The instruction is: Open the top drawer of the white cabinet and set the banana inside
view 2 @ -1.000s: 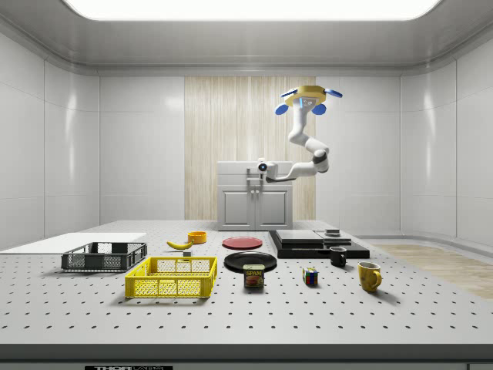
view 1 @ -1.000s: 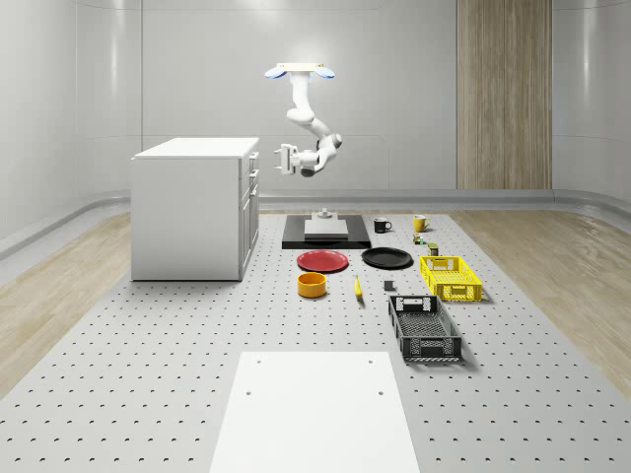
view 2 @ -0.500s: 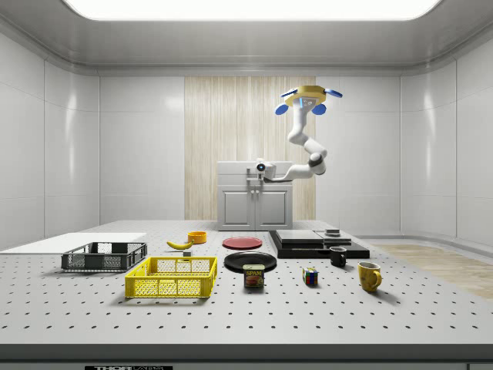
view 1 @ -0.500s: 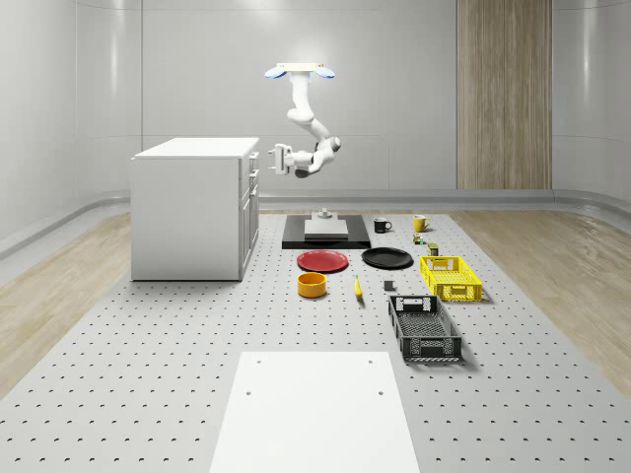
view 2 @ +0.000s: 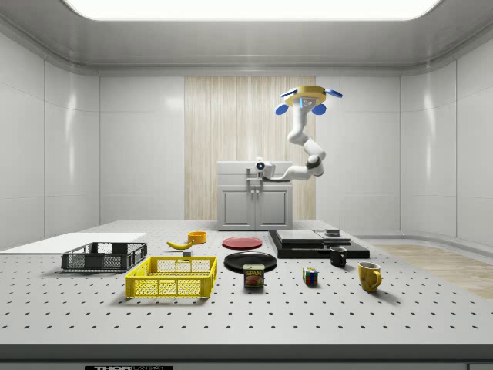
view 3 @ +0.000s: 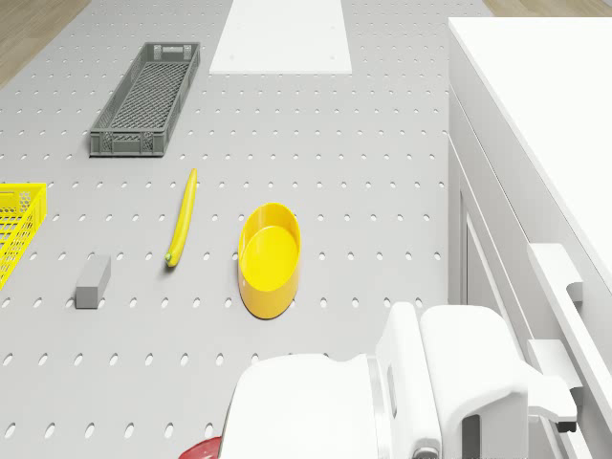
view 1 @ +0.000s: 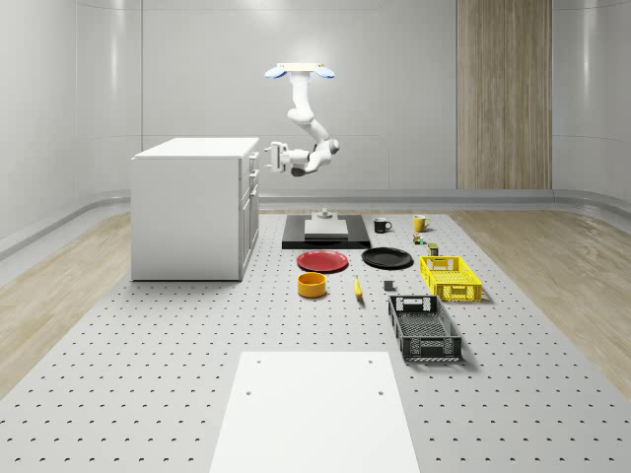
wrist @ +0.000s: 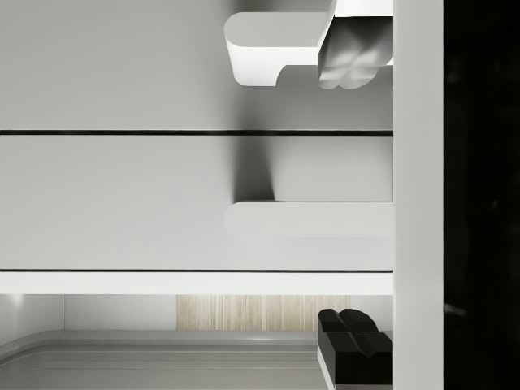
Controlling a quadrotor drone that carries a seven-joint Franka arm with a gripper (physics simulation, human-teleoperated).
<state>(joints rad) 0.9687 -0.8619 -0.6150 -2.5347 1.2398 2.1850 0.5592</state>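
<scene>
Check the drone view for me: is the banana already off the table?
No, the banana lies flat on the perforated table, beside the yellow bowl and apart from it.

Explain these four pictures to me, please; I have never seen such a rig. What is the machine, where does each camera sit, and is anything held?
The machine is a drone carrying an arm with a gripper. It hovers beside the white cabinet, gripper at the top drawer front, fingers open, holding nothing. Two cameras stand off the robot, one looking down, one at the side. One rides the drone, one the wrist, facing the drawer handle. The banana lies on the table beside a yellow bowl.
</scene>
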